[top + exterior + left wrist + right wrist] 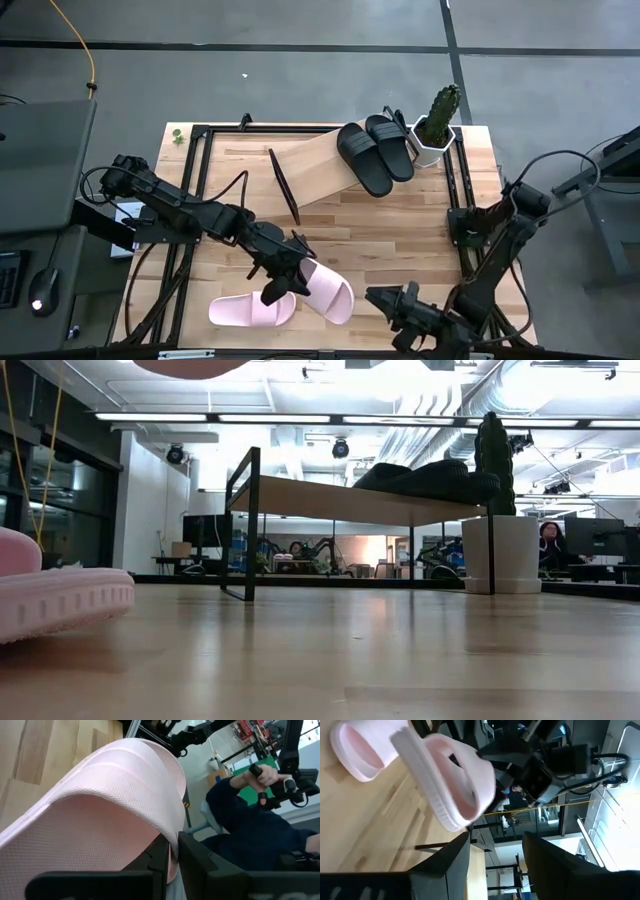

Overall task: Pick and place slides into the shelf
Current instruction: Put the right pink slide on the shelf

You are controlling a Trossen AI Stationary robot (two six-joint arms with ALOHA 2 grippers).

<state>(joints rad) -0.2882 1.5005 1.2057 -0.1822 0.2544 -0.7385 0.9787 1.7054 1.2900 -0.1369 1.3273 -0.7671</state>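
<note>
My left gripper (284,283) is near the table's near edge, shut on a pale pink slide (330,290), which is lifted and shows at the top of the low view (190,365). The second pink slide (250,311) lies flat on the table beside it. Two black slides (376,152) sit side by side on top of the light-wood shelf (310,170), at its right end. My right gripper (398,305) moves, part open, at the near edge, right of the pink slides; its fingers (455,865) frame the held slide (455,785) from a distance. My left gripper (174,865) pinches the pink slide's wide strap at its edge (172,851) between the two fingers, which come from the table's left. The slide is lifted clear of the table and tilted, its sole edge turned toward the right arm.
A white hexagonal pot with a cactus (437,128) stands at the far right corner, just right of the black slides. The shelf's left half (300,170) is bare wood. A person sits beyond the table (250,825) holding control handles.
</note>
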